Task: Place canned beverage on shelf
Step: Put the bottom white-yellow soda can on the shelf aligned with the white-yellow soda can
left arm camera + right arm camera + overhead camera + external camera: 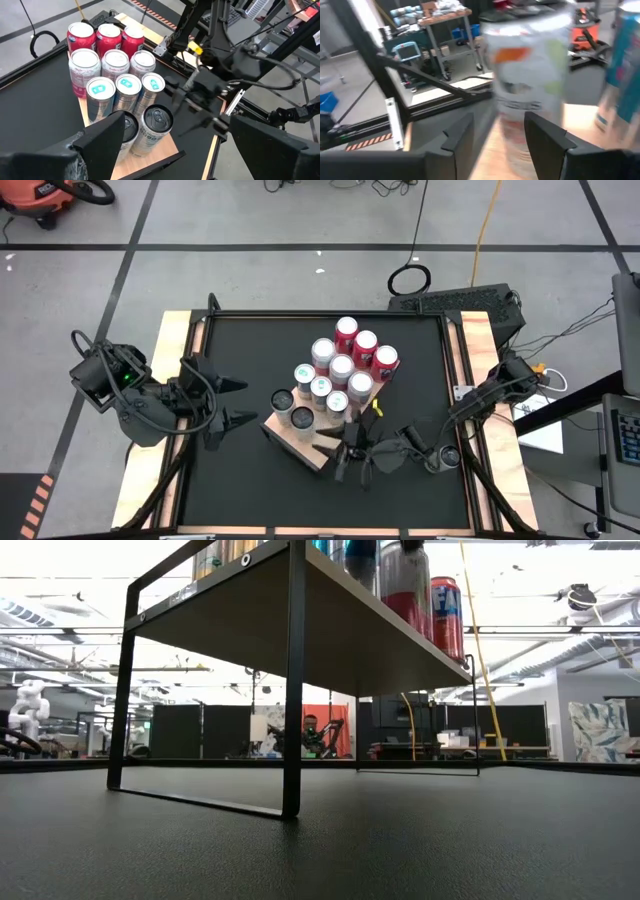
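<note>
The shelf (pixel 300 442) is a light tan wooden board on a black metal frame in the middle of the black table. Several cans (pixel 340 365) stand upright on it: red ones at the far end, silver and teal-topped ones in the middle, and two dark-topped ones (pixel 157 122) at the near left end. My right gripper (pixel 335 458) is open and empty at the shelf's near edge, pointing at the cans. In its wrist view (pixel 500 135) a white can (pixel 530 75) stands on the board just beyond the fingertips. My left gripper (pixel 248 402) is open and empty at the table's left.
The shelf's black legs (pixel 292 690) stand on the tabletop and its underside is open. Wooden strips (pixel 175 340) border the table's left and right sides. There is bare tabletop left of and in front of the shelf. Cables and an orange vacuum (pixel 45 195) lie on the floor beyond.
</note>
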Tool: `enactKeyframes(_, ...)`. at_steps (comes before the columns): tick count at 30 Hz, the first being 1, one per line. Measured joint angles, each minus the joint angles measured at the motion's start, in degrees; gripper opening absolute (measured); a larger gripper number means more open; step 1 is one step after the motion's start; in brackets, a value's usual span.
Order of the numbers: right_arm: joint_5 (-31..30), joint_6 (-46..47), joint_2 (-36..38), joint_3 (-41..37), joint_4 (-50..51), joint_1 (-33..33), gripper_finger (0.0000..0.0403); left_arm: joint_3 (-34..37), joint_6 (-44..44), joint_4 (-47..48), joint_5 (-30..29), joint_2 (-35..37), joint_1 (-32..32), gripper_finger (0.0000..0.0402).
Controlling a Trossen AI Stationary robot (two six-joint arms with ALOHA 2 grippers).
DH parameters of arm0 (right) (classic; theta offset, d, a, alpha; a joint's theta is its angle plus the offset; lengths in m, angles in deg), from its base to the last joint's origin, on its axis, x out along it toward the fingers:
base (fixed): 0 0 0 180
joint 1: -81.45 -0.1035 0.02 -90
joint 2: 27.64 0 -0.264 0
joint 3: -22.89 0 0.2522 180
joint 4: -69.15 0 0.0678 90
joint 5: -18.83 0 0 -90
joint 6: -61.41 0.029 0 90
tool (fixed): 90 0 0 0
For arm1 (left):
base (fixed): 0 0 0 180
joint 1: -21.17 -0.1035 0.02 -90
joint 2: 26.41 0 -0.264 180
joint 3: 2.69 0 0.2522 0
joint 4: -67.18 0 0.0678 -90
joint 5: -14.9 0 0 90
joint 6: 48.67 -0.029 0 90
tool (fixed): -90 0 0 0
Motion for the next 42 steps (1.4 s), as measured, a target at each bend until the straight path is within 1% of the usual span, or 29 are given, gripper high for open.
enactKeyframes(3,-0.66,-2.06,-0.02,1.98,1.31,-1.72,0.0150,0.00,-0.01,0.06,0.00,0.00,0.00,0.0363)
enactKeyframes(7,-6.65,-3.49,-0.90,5.44,8.08,-2.99,0.0146,0.00,-0.15,0.13,0.00,0.00,0.00,0.0363)
enactKeyframes(9,-7.37,-4.71,-1.31,6.19,8.57,-2.82,0.0140,0.00,-0.23,0.15,0.00,0.00,0.00,0.0363)
enactKeyframes(19,-7.68,-3.80,-4.90,8.53,8.14,-1.34,0.0110,0.00,-0.07,0.87,0.01,0.00,0.00,0.0363)
enactKeyframes(26,-7.67,-2.97,-5.33,8.66,9.04,-1.28,0.0088,0.00,0.07,0.96,0.07,0.00,0.00,0.0363)
enactKeyframes(42,-7.87,-2.99,-5.33,8.66,11.18,-0.29,0.0082,0.00,-0.20,1.05,0.20,0.00,0.02,0.0363)
